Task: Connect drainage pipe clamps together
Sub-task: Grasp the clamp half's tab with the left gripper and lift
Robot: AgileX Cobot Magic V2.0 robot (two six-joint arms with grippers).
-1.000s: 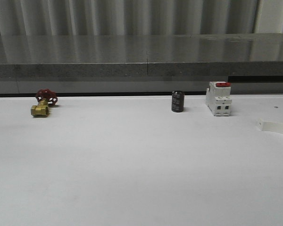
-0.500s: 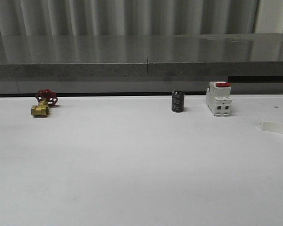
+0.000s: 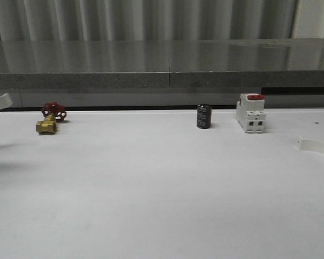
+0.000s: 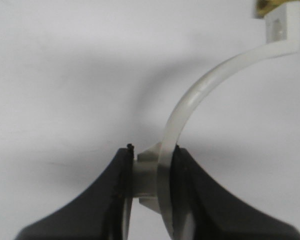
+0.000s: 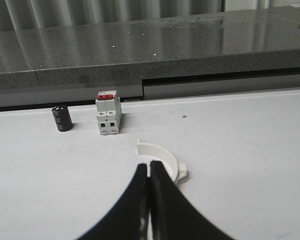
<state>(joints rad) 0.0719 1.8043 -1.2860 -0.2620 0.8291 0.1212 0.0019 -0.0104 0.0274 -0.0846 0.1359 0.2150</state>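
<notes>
Left gripper (image 4: pixel 150 185) clamped on one white plastic half-ring clamp (image 4: pixel 200 95), lifted at far left of frame for joining. Right gripper (image 5: pixel 150 200) closed on nothing, second half-ring (image 5: pixel 162 152) on the table at right edge.

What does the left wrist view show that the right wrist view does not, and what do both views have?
The left wrist view shows the left gripper shut on one white half-ring clamp, lifted above the table, with a bit of brass by the clamp's far flange.

The right wrist view shows the right gripper with its fingers together and nothing between them, the other half-ring clamp lying on the table just beyond them, the white breaker with a red top, the black cylinder and the grey ledge.

Both show the white table, a gripper and one clamp half.
</notes>
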